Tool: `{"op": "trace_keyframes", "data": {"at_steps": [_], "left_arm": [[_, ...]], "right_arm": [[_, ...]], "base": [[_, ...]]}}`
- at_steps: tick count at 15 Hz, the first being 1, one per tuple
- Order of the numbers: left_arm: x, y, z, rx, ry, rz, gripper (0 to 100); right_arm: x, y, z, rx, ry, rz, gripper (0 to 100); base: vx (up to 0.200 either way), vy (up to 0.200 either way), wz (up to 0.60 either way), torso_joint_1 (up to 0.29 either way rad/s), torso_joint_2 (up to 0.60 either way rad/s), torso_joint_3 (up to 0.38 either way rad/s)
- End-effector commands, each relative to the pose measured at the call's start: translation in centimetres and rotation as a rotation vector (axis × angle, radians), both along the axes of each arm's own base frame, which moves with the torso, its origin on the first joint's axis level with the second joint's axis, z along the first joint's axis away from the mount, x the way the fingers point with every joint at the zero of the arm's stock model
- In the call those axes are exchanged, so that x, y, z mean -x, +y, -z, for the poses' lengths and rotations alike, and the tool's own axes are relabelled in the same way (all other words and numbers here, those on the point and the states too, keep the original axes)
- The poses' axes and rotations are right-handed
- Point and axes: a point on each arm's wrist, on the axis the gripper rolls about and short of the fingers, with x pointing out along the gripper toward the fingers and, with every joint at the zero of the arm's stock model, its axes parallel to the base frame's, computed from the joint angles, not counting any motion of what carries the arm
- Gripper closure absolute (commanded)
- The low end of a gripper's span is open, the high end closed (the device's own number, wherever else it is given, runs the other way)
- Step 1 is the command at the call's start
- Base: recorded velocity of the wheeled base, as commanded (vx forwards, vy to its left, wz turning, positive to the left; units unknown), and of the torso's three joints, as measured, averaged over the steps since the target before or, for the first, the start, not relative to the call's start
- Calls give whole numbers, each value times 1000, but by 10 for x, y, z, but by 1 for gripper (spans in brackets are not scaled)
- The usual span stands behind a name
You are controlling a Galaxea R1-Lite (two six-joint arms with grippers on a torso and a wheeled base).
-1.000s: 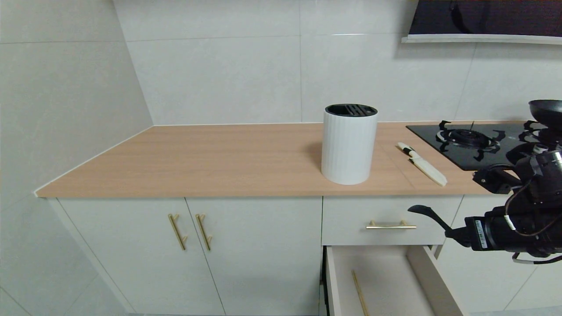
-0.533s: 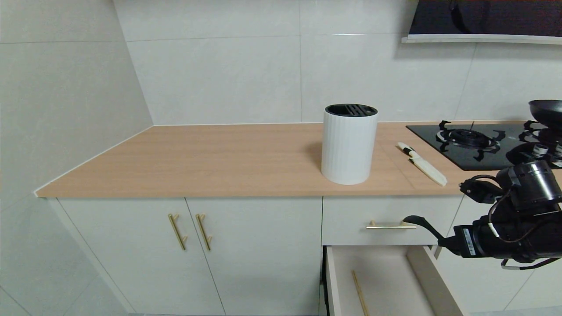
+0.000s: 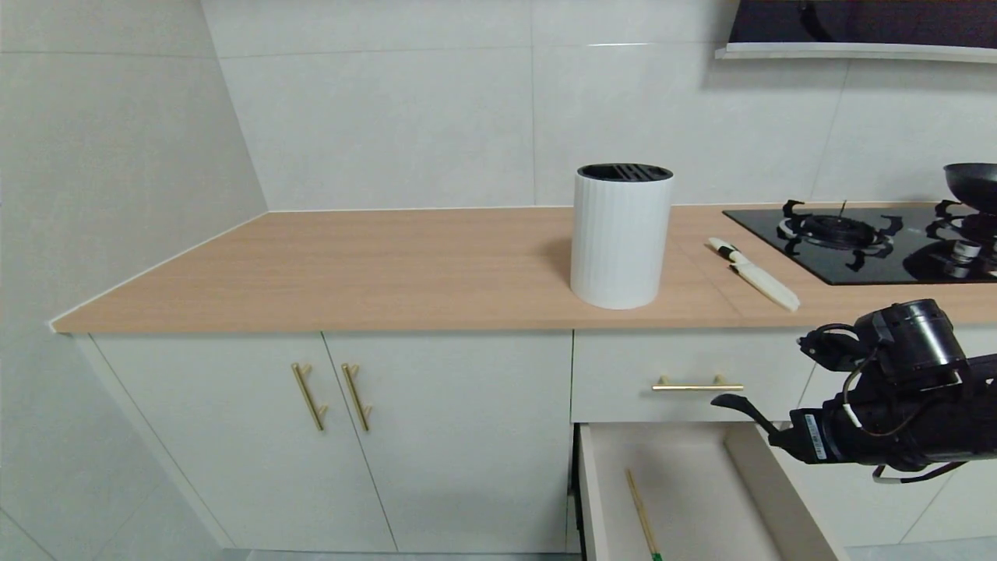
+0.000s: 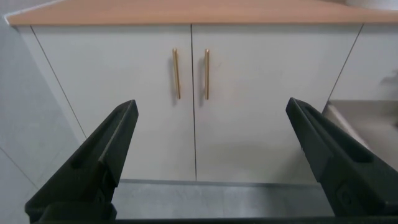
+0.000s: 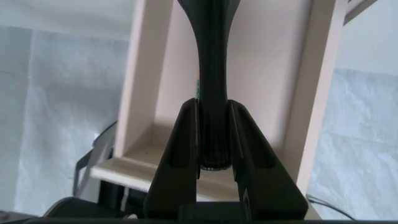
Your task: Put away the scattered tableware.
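The right gripper [image 3: 787, 440] has dropped toward the open drawer [image 3: 754, 477] at the lower right of the head view. It is clamped tight on a black utensil [image 3: 744, 411], whose tip reaches over the drawer's right wall. It is best to carry the utensil left past that wall, level it beside the chopstick [image 3: 641, 510], and let go low. The left gripper [image 4: 211, 109] hangs wide open and empty.

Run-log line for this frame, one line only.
right tool shut on black utensil over open drawer | left tool open, facing cabinet doors | knife on counter beside white holder
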Motion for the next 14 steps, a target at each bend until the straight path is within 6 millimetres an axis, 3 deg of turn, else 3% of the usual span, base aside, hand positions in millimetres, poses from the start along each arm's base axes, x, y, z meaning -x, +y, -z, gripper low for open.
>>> {"op": "trace_keyframes", "data": {"at_steps": [1, 14], "left_arm": [[0, 0, 0, 0, 0, -1, 0], [0, 0, 0, 0, 0, -1, 0]], "right_arm": [[-2, 0, 4, 2, 16, -1, 100], [-3, 2, 10, 5, 36, -6, 100]], "base": [[0, 0, 0, -183, 481, 286], [0, 0, 0, -142, 449, 302]]}}
